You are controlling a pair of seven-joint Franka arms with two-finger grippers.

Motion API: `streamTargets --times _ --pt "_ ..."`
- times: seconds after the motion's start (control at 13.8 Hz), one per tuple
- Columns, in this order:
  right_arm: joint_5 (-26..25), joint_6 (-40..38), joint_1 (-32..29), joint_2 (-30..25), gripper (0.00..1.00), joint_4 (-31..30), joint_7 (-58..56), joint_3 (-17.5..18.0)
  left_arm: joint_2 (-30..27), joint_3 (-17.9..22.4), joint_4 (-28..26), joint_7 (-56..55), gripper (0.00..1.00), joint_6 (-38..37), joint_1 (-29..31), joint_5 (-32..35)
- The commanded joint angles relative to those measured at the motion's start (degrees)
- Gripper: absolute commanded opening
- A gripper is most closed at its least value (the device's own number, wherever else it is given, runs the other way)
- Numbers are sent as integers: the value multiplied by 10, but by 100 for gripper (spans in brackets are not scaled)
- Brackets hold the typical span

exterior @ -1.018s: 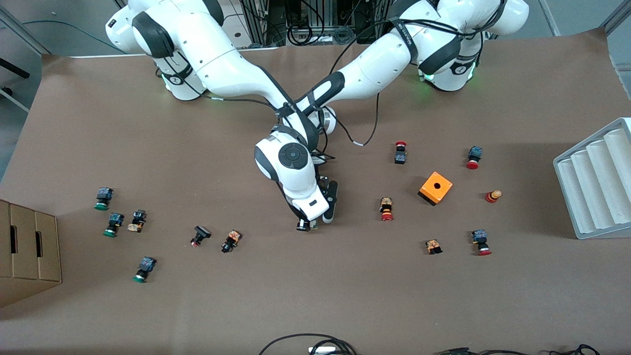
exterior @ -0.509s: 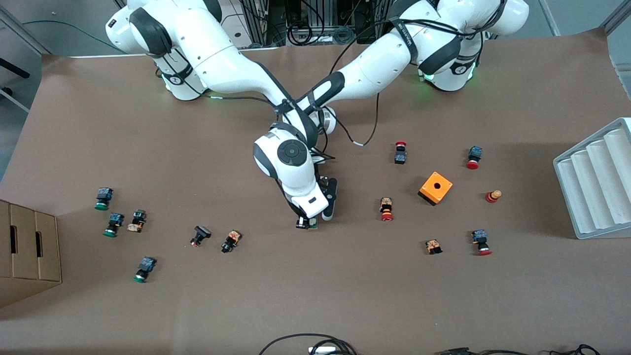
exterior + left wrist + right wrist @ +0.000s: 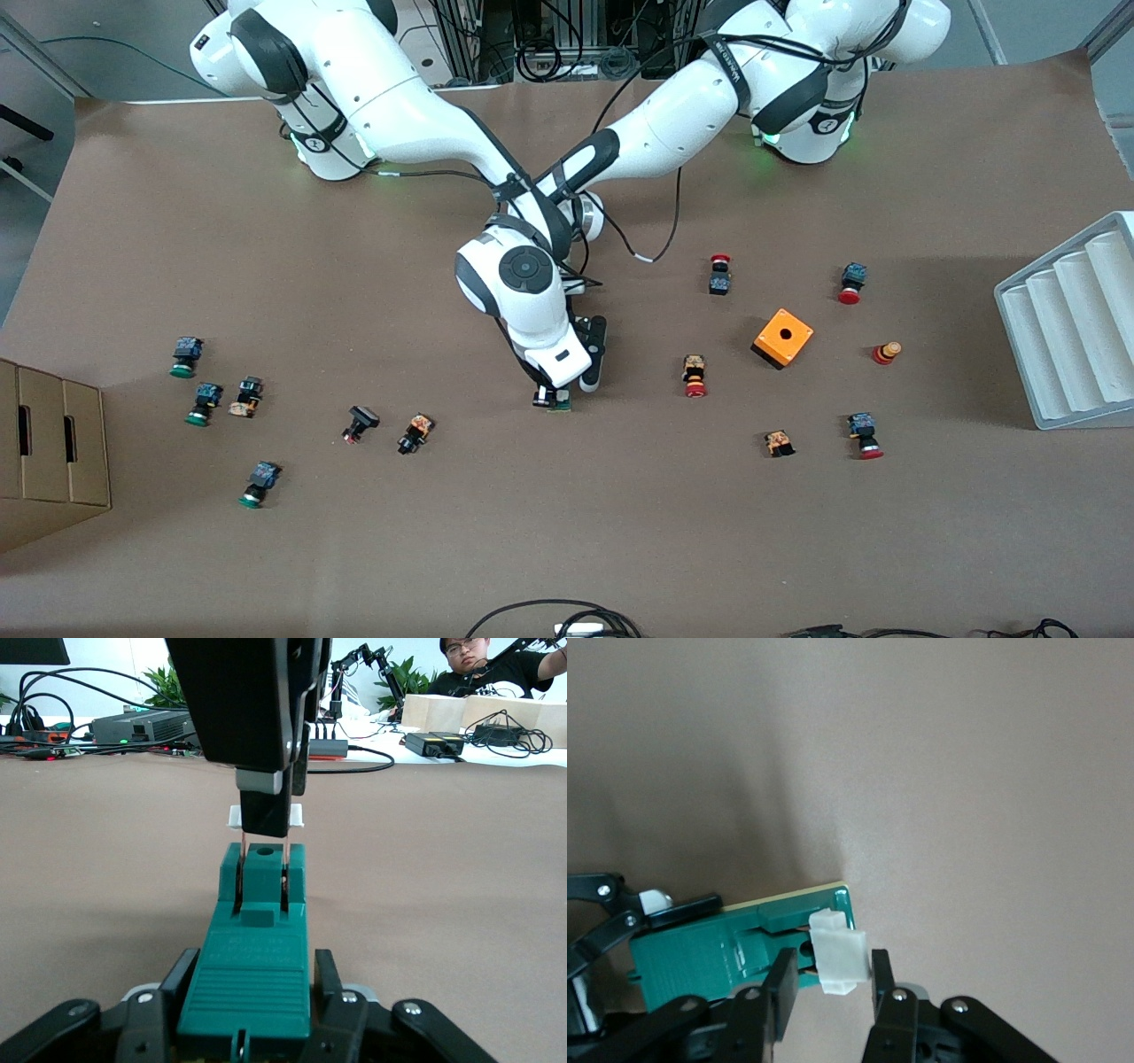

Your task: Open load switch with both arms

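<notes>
The load switch (image 3: 559, 404) is a narrow green block (image 3: 257, 966) lying mid-table. My left gripper (image 3: 254, 964) is shut on one end of the block, a finger on each side. My right gripper (image 3: 833, 970) comes down over the other end, nearer the front camera, and is part open, with the white sliding piece (image 3: 840, 957) between its fingers. That piece stands clear of the green body (image 3: 718, 957), and two thin metal pins show between them. In the front view the right hand (image 3: 554, 354) hides most of the switch, with the left hand (image 3: 592, 354) beside it.
Small red- and green-capped push buttons lie scattered toward both ends of the table. An orange box with a hole (image 3: 782, 337) sits toward the left arm's end, with a grey ribbed tray (image 3: 1072, 319) at that edge. A cardboard box (image 3: 49, 452) stands at the right arm's end.
Both hands and the switch have barely moved. The right fingers have closed in a little on the white piece.
</notes>
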Motion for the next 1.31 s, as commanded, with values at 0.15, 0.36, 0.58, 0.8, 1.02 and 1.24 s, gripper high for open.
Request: streamTargets --times 0.15,0.36,0.58,0.8,1.02,1.24 --pt "-3 -10 10 -24 40 -48 2 5 30 2 16 -14 59 23 -5 2" --pt "-2 -10 10 -25 40 -52 2 5 30 2 16 -14 59 23 -5 2" --pt "-3 -10 11 -31 40 -54 2 5 30 2 16 -15 59 23 -5 2" --pt "-3 -10 14 -40 40 -64 3 5 30 2 16 -15 60 23 -5 2" --pt "-3 -10 13 -48 40 -74 3 5 30 2 16 -15 59 23 -6 2" --pt "-6 -10 13 -50 40 -75 3 6 30 2 16 -15 59 23 -6 2"
